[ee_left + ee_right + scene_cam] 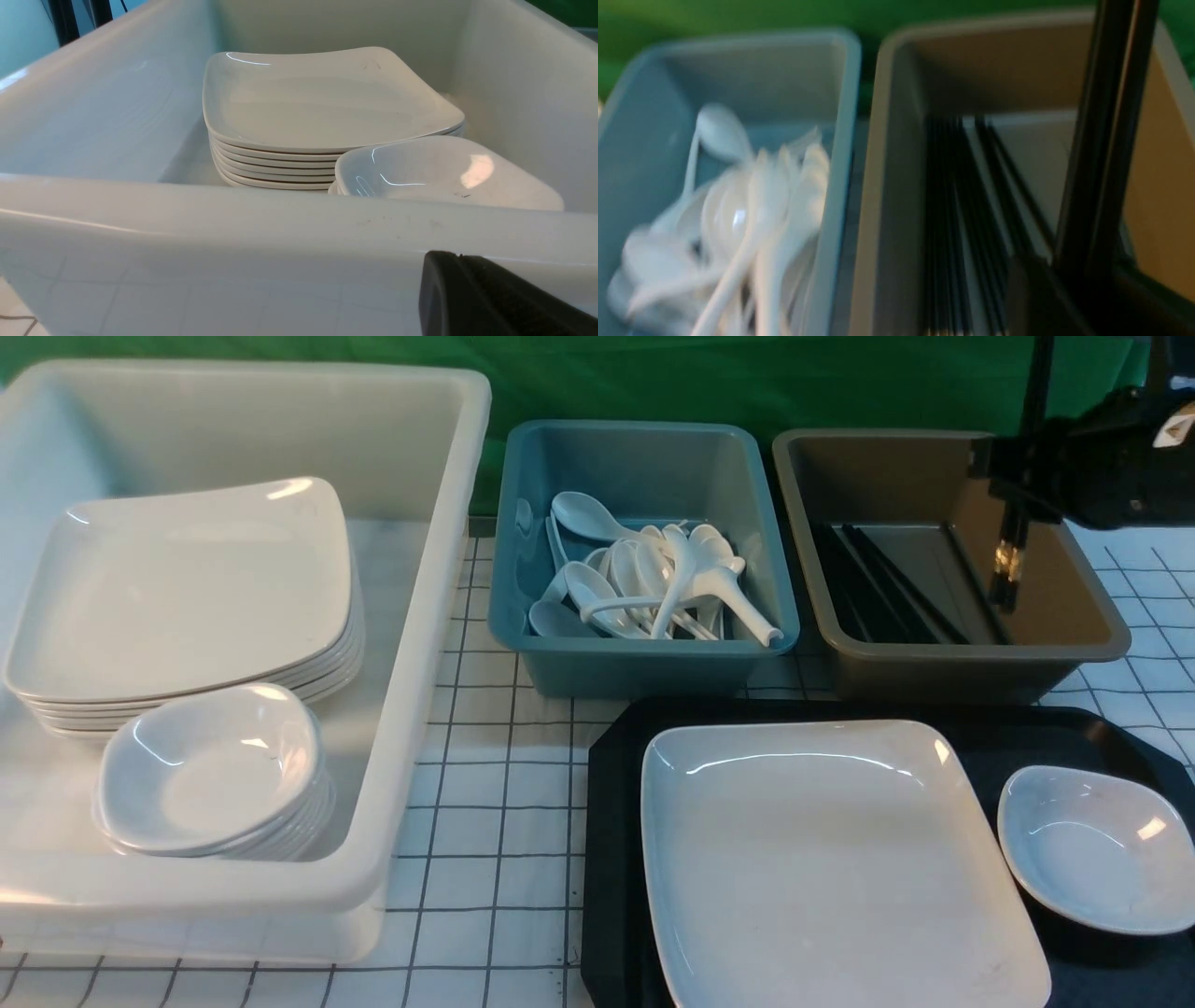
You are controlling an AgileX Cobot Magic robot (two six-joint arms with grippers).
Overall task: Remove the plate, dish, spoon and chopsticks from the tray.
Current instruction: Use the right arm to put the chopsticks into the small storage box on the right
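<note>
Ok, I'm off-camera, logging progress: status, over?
Right gripper shut on chopsticks, upright over brown tub. Left gripper shut, by white tub. Plate, dish on tray. Nothing blocking.

Glare on plate [840, 868]; right-wrist blur

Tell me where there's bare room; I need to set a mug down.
Free: checked cloth between white tub and tray; white tub's floor right of its plate stack. Crowded: tray, filled by plate and dish; teal tub, heaped with spoons.
</note>
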